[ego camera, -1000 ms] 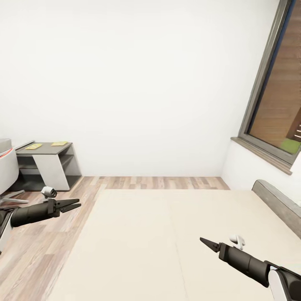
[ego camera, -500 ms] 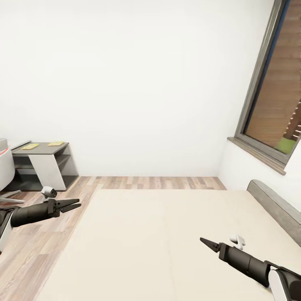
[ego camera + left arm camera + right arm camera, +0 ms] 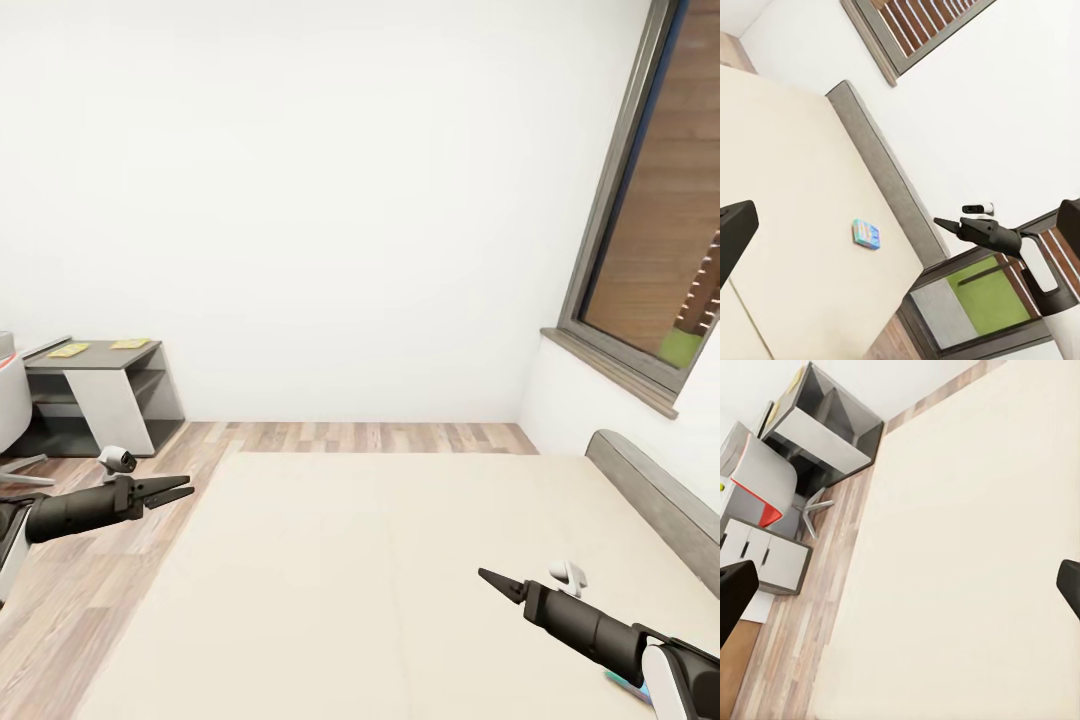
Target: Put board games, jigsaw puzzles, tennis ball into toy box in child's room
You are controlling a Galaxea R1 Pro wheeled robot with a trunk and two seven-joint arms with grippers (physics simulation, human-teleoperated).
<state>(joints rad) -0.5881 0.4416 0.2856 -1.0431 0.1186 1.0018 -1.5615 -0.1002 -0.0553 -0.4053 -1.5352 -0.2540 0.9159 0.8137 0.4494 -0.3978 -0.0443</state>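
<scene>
bed [image 3: 400, 560]: fills the lower middle and right of the head view, two-part beige mattress, grey headboard [image 3: 655, 500] at the right edge.
board game [image 3: 867, 233]: small blue box with bright print, flat on the mattress near the headboard, centre of the left wrist view. In the head view just a blue sliver shows at the lower right edge, under the right arm.
left gripper [image 3: 168, 491]: middle left of the head view, over the floor just beside the bed's edge; fingers wide open, nothing between them.
right gripper [image 3: 497, 583]: lower right of the head view, over the mattress; fingers wide open, nothing in them. Also seen from the side at the right of the left wrist view [image 3: 949, 225], same state.
bench [image 3: 95, 385]: middle left of the head view against the white wall, dark top, white angled side; two flat yellowish items on top, too small to tell what they are.
chair [image 3: 761, 484]: white with red trim, upper left of the right wrist view, beside the bench.
window [image 3: 655, 220]: grey frame, upper right of the head view.
floor [image 3: 370, 436]: wood planks between the bed and the wall.
</scene>
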